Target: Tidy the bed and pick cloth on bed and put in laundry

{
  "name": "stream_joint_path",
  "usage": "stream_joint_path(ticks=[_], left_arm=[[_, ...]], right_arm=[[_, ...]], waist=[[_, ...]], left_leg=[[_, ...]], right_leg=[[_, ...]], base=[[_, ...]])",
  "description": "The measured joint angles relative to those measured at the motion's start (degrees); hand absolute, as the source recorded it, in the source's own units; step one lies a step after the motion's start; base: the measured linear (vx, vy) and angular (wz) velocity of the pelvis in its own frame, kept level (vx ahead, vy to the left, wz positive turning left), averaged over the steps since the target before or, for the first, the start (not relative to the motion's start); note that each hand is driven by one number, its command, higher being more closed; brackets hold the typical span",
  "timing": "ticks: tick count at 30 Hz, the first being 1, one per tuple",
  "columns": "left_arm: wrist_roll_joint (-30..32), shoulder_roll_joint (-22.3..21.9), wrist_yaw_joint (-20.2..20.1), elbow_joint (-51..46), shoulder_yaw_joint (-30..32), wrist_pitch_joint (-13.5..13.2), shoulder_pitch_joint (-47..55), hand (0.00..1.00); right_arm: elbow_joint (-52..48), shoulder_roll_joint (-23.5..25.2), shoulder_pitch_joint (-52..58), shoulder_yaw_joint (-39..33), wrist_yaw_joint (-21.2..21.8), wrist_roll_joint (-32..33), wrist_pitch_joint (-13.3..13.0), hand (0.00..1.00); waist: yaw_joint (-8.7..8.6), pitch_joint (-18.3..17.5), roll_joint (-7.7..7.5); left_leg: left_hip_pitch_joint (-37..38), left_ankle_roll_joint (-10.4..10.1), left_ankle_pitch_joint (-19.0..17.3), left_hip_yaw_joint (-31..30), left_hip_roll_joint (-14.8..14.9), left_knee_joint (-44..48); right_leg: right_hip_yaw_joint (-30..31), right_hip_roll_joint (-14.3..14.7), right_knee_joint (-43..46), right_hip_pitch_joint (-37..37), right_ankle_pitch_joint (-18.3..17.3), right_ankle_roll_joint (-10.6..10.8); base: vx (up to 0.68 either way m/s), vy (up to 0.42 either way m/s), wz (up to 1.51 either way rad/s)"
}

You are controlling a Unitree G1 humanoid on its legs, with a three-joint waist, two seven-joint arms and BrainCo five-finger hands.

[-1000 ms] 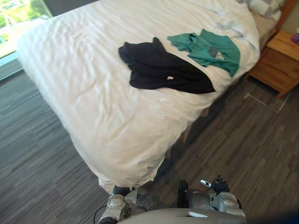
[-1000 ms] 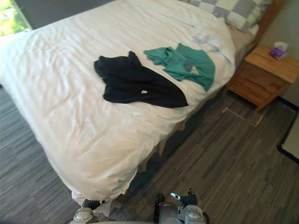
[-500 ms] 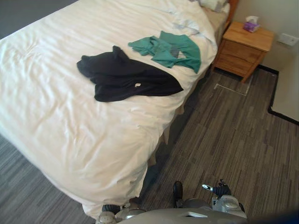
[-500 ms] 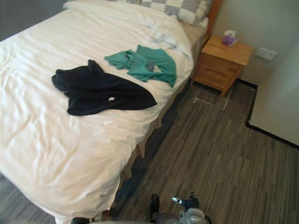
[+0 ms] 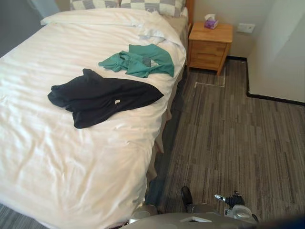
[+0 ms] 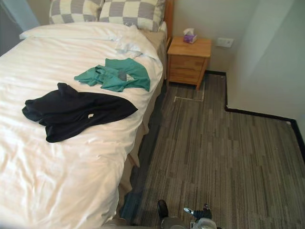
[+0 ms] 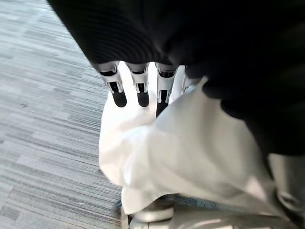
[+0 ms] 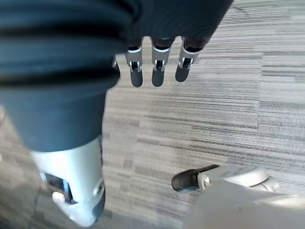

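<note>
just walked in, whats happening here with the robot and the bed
Nothing is being handled at this moment. A black garment and a green garment lie close together on the bed's white duvet, neither picked up yet. The robot stands by the bed's corner with both arms down: the left hand hangs open beside the duvet's drooping edge, and the right hand hangs open over the carpet, holding nothing.

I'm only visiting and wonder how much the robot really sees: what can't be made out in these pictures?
Black garment: crumpled folds hide what kind it is, left eye view.
Green garment: its grey print is half folded under and too small to read, left eye view.
Checkered pillows: cut off by the top edge, right eye view.
Bed: its left side is cut off by the left edge, both eye views.
</note>
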Motion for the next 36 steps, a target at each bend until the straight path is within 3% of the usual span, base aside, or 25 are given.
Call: stream_joint_path(ticks=[1, 4, 9, 10, 16, 20, 21, 22, 24, 25, 26, 27, 28, 29, 30, 31, 32, 34, 36], left_arm=[[0.0, 0.0, 0.0, 0.0, 0.5, 0.0, 0.6, 0.00], [0.1, 0.1, 0.0, 0.0, 0.5, 0.4, 1.1, 0.00], [0.1, -0.5, 0.1, 0.0, 1.3, 0.7, 1.6, 0.00], [0.1, 0.0, 0.5, 0.1, 2.8, 1.0, 1.9, 0.00], [0.1, -0.1, 0.5, 0.1, 2.9, 1.0, 1.9, 0.00], [-0.4, -0.6, 0.0, -1.9, 3.7, 0.8, 1.6, 0.00], [-0.8, -0.9, -0.1, -2.6, 4.0, 0.8, 1.4, 0.00], [-1.2, -1.0, -0.2, -3.1, 4.0, 0.8, 1.3, 0.00], [-2.8, -0.9, -0.1, -3.1, 4.0, 0.9, 1.3, 0.00], [-3.2, -0.7, 0.0, -3.1, 4.0, 1.1, 1.0, 0.00], [-3.9, -0.4, 0.1, -3.0, 4.0, 1.1, 0.9, 0.00], [-5.5, 0.3, 0.5, -2.9, 4.3, 1.2, 0.9, 0.00], [-5.6, 0.9, 0.6, -2.9, 4.5, 1.2, 1.2, 0.00], [-6.4, 1.4, 0.9, -2.7, 5.1, 1.4, 1.3, 0.00], [-7.5, 1.5, 1.5, -2.5, 6.3, 1.5, 1.3, 0.00], [-7.9, 1.2, 2.3, -2.3, 6.6, 1.5, 1.3, 0.00], [-8.2, 0.8, 2.8, -2.1, 6.7, 1.5, 1.3, 0.00], [-10.0, 0.6, 3.1, -2.1, 8.5, 1.3, 1.1, 0.00], [-10.1, 0.7, 3.1, -2.2, 9.4, 0.8, 0.4, 0.00]], right_arm=[[-0.7, 0.7, 0.6, 0.0, 0.0, 0.2, 0.0, 0.00], [-1.7, 1.2, 2.8, -0.2, 0.0, 1.6, 0.0, 0.00], [-1.6, 1.4, 4.6, -1.8, 0.1, 2.9, 0.0, 0.00], [0.7, 1.9, 4.9, -2.2, 0.1, 2.9, 0.0, 0.00], [0.9, 2.0, 4.9, -3.2, 0.1, 3.0, 0.0, 0.00], [0.3, 2.3, 4.1, -5.3, 0.4, 5.0, 0.1, 0.00], [-0.6, 2.3, 3.2, -6.0, 0.5, 5.3, 0.2, 0.00], [-1.0, 2.2, 2.3, -6.4, 0.5, 5.8, 0.3, 0.00], [-1.5, 2.2, 0.1, -6.7, 0.6, 7.1, 0.6, 0.00], [-1.5, 2.2, -0.8, -6.5, 0.8, 7.6, 0.7, 0.00], [-1.5, 2.2, -1.8, -6.4, 1.0, 7.8, 0.7, 0.00], [-1.5, 2.2, -2.6, -5.4, 1.4, 7.9, 0.7, 0.00], [-1.5, 2.4, -2.7, -5.0, 1.5, 7.9, 0.7, 0.00], [-1.5, 2.4, -2.8, -4.5, 1.6, 7.9, 0.7, 0.00], [-1.5, 2.2, -3.0, -3.8, 1.9, 7.9, 0.7, 0.00], [-1.1, 1.6, -3.7, -3.3, 2.0, 7.8, 0.7, 0.00], [-0.7, 1.1, -4.4, -3.3, 2.1, 7.7, 1.0, 0.00], [-0.6, -0.2, -5.1, -2.4, 2.6, 7.0, 1.4, 0.00], [-0.1, -0.3, -4.8, -1.8, 2.6, 5.8, 1.9, 0.00]], waist=[[0.02, -0.1, -0.71], [-0.31, -0.6, -1.29], [-0.10, -1.3, -0.74], [0.10, -2.0, -2.16], [0.08, -1.8, -1.96], [0.25, -1.5, -1.52], [0.28, -0.7, -0.85], [0.49, 0.0, -1.17], [1.50, 0.8, -0.72], [1.62, 1.3, -1.38], [1.81, 2.3, -0.59], [2.04, 2.7, -1.50], [2.34, 2.9, -1.86], [2.46, 3.1, -1.44], [2.61, 3.1, -0.90], [2.70, 3.2, -0.57], [2.77, 3.2, -0.22], [2.90, 3.0, -0.38], [2.09, 3.2, -0.31]], left_leg=[[2.0, 0.2, 1.1, 1.1, -0.5, -2.9], [3.4, -0.2, 1.8, 0.9, -0.7, -4.6], [5.1, -1.5, 2.5, 0.4, 0.5, -6.6], [7.6, -3.0, 2.5, -1.0, 2.8, -7.1], [7.2, -3.0, 2.5, -1.5, 2.7, -7.3], [4.4, -3.1, 3.2, 2.0, 3.9, -6.6], [3.3, -3.0, 3.3, 4.1, 4.4, -5.6], [3.1, -3.0, 3.3, 5.5, 4.6, -5.2], [1.4, -3.1, 3.3, 10.8, 5.7, -3.7], [1.1, -3.1, 3.3, 12.1, 6.2, -2.6], [0.2, -3.2, 3.2, 13.4, 7.3, -0.5], [-0.7, -3.4, 3.1, 14.6, 9.0, 3.2], [-0.7, -3.8, 2.9, 15.2, 9.4, 5.0], [-1.0, -5.2, 2.1, 15.1, 10.9, 7.8], [-3.0, -5.7, 1.8, 15.1, 13.3, 11.9], [-4.0, -6.6, 1.2, 14.6, 14.0, 10.3], [-3.7, -6.3, 4.2, 14.5, 14.1, 7.1], [-2.0, -8.8, 6.2, 16.8, 14.8, 2.5], [-1.5, -9.7, 8.6, 16.5, 15.2, 0.4]], right_leg=[[-1.1, -0.6, 1.1, 0.0, -1.5, 0.0], [-2.2, -1.0, -0.1, 1.2, -1.4, 0.1], [-2.7, -0.1, -2.8, 3.3, -0.7, -0.1], [-5.3, 1.9, -3.2, 5.2, -2.0, -1.0], [-6.3, 1.5, -3.1, 5.4, -2.4, -1.7], [-14.9, -0.6, 0.0, 1.8, -4.5, -1.7], [-17.7, -1.6, 4.2, -1.5, -6.5, -1.6], [-20.6, -2.9, 7.6, -3.6, -8.6, -1.2], [-31.9, -9.2, 18.1, -9.2, -12.8, -2.2], [-33.8, -11.4, 20.9, -10.2, -13.0, -2.4], [-35.3, -14.2, 24.4, -11.1, -13.0, -2.5], [-35.4, -18.0, 26.8, -11.6, -12.2, -2.9], [-34.8, -19.5, 26.4, -11.3, -10.1, -3.6], [-32.6, -18.0, 26.6, -10.9, -10.6, -2.1], [-31.9, -15.9, 25.6, -10.7, -10.7, -2.5], [-31.1, -14.3, 23.9, -10.6, -10.8, -2.5], [-30.9, -13.2, 22.9, -10.8, -10.8, -2.4], [-31.9, -11.9, 20.3, -11.1, -13.5, 1.0], [-33.8, -11.6, 19.8, -10.1, -13.9, 0.7]], base=[[0.07, 0.086, -0.33], [0.06, 0.065, 0.02], [0.08, 0.003, 0.08], [0.04, -0.003, 0.01], [0.00, 0.002, 0.06], [-0.01, 0.034, 0.12], [0.00, 0.004, -0.38], [-0.02, -0.003, -0.68], [0.08, -0.024, -0.95], [0.13, -0.075, -0.79], [0.10, -0.094, -0.68], [0.12, -0.185, -0.67], [0.11, -0.212, -0.65], [0.13, -0.310, -0.61], [0.08, -0.337, -0.69], [0.03, -0.372, -0.65], [-0.02, -0.275, -0.68], [-0.04, -0.224, -0.43], [-0.07, -0.183, 0.27]])
